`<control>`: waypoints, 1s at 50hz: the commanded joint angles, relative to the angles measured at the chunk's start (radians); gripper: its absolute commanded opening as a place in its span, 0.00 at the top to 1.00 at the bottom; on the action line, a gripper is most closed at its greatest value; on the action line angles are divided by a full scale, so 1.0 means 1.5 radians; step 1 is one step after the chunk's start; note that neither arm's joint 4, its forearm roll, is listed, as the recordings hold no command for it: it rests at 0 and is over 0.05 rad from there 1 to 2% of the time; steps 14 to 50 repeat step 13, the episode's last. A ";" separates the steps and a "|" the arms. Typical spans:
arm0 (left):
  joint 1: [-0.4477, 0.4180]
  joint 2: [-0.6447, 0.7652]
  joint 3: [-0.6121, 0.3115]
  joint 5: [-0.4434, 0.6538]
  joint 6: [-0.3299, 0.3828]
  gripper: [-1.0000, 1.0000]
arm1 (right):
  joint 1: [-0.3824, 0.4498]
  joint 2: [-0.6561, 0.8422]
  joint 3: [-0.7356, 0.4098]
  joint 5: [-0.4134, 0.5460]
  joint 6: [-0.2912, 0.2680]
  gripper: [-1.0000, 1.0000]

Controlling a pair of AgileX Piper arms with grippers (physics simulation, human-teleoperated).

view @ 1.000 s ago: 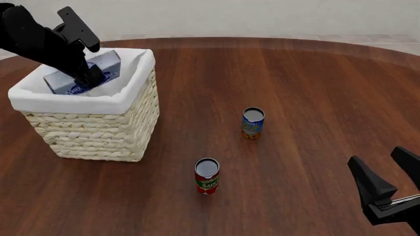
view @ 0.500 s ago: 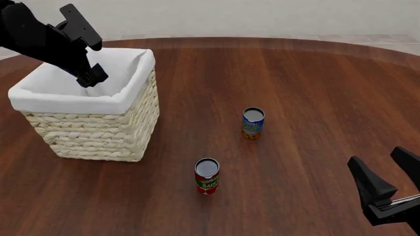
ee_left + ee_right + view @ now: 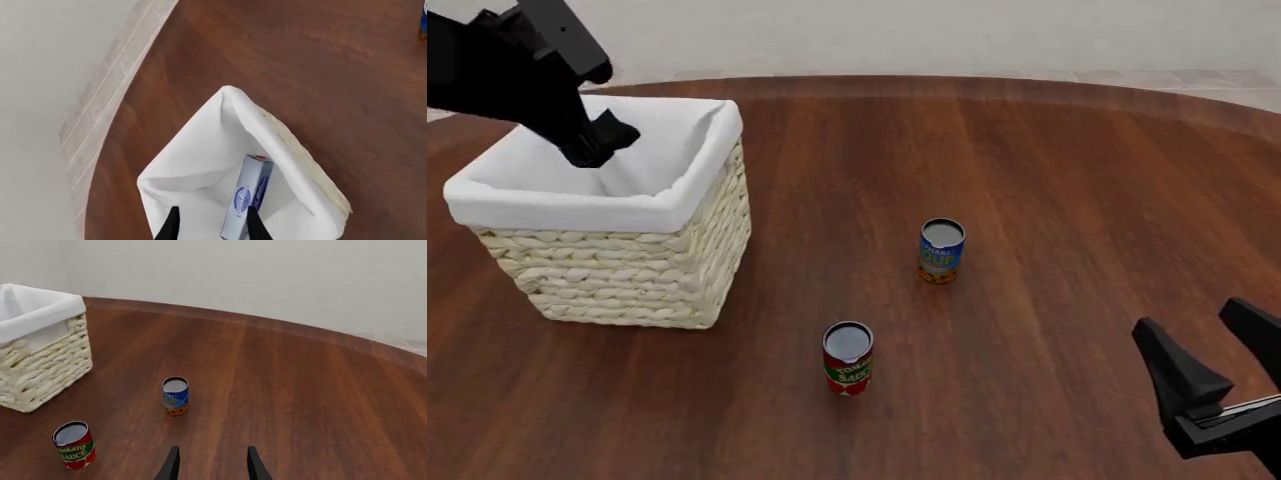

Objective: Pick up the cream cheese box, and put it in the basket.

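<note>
Cream cheese box (image 3: 248, 196) no longer in the left gripper (image 3: 598, 138): a second ago it was clamped at the basket (image 3: 681, 262) mouth, now it stands on edge inside against the liner, hidden from the front view. Left gripper's fingers parted, empty, raised above the rim and shifted up and left.

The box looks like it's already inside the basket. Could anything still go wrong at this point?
Not much, I'd guess. The cream cheese box stands on edge against the liner inside the basket, so it may tip flat, which is harmless. The left gripper hangs open just above the box; a careless move might snag the white liner or nudge the basket. The red-labelled can and blue-labelled can stand well clear.
</note>
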 commanded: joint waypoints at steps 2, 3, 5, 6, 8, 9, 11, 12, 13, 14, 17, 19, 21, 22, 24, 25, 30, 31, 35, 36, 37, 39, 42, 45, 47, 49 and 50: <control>-0.037 -0.118 0.010 0.007 -0.035 0.00 | 0.002 0.003 0.000 -0.002 -0.002 0.00; -0.035 -0.124 0.014 0.004 -0.033 0.00 | 0.002 0.003 0.000 -0.001 -0.002 0.00; -0.033 -0.145 0.022 0.001 -0.044 0.00 | 0.002 0.002 0.000 -0.001 -0.002 0.00; -0.034 -0.153 0.025 -0.003 -0.049 0.00 | 0.002 0.002 0.000 -0.001 -0.002 0.00; -0.037 -0.180 0.042 -0.012 -0.062 0.00 | 0.002 -0.004 0.000 0.004 -0.003 0.00; -0.039 -0.188 0.045 -0.014 -0.068 0.00 | 0.002 -0.006 0.000 0.006 -0.002 0.00; -0.037 -0.194 0.052 -0.021 -0.074 0.00 | 0.002 -0.012 0.000 0.012 -0.002 0.00; -0.034 -0.203 0.056 -0.028 -0.085 0.00 | 0.002 -0.003 0.000 0.003 -0.002 0.00; -0.036 -0.208 0.056 -0.028 -0.100 0.00 | 0.002 -0.001 0.000 0.001 -0.001 0.00; -0.036 -0.208 0.056 -0.028 -0.100 0.00 | 0.002 -0.001 0.000 0.001 -0.001 0.00; -0.036 -0.208 0.056 -0.028 -0.100 0.00 | 0.002 -0.001 0.000 0.001 -0.001 0.00; -0.036 -0.208 0.056 -0.028 -0.100 0.00 | 0.002 -0.001 0.000 0.001 -0.001 0.00; -0.036 -0.208 0.056 -0.028 -0.100 0.00 | 0.002 -0.001 0.000 0.001 -0.001 0.00; -0.036 -0.208 0.056 -0.028 -0.100 0.00 | 0.002 -0.001 0.000 0.001 -0.001 0.00; -0.036 -0.208 0.056 -0.028 -0.100 0.00 | 0.002 -0.001 0.000 0.001 -0.001 0.00; -0.036 -0.208 0.056 -0.028 -0.100 0.00 | 0.002 -0.001 0.000 0.001 -0.001 0.00; -0.036 -0.208 0.056 -0.028 -0.100 0.00 | 0.002 -0.001 0.000 0.001 -0.001 0.00; -0.036 -0.208 0.056 -0.028 -0.100 0.00 | 0.002 -0.001 0.000 0.001 -0.001 0.00; -0.036 -0.208 0.056 -0.028 -0.100 0.00 | 0.002 -0.001 0.000 0.001 -0.001 0.00; -0.036 -0.208 0.056 -0.028 -0.100 0.00 | 0.002 -0.001 0.000 0.001 -0.001 0.00; -0.036 -0.208 0.056 -0.028 -0.100 0.00 | 0.002 -0.001 0.000 0.001 -0.001 0.00; -0.036 -0.208 0.056 -0.028 -0.100 0.00 | 0.002 -0.001 0.000 0.001 -0.001 0.00; -0.036 -0.208 0.056 -0.028 -0.100 0.00 | 0.002 -0.001 0.000 0.001 -0.001 0.00; -0.036 -0.208 0.056 -0.028 -0.100 0.00 | 0.002 -0.001 0.000 0.001 -0.001 0.00; -0.036 -0.208 0.056 -0.028 -0.100 0.00 | 0.002 -0.001 0.000 0.001 -0.001 0.00; -0.036 -0.208 0.056 -0.028 -0.100 0.00 | 0.002 -0.001 0.000 0.001 -0.001 0.00; -0.036 -0.208 0.056 -0.028 -0.100 0.00 | 0.002 -0.001 0.000 0.001 -0.001 0.00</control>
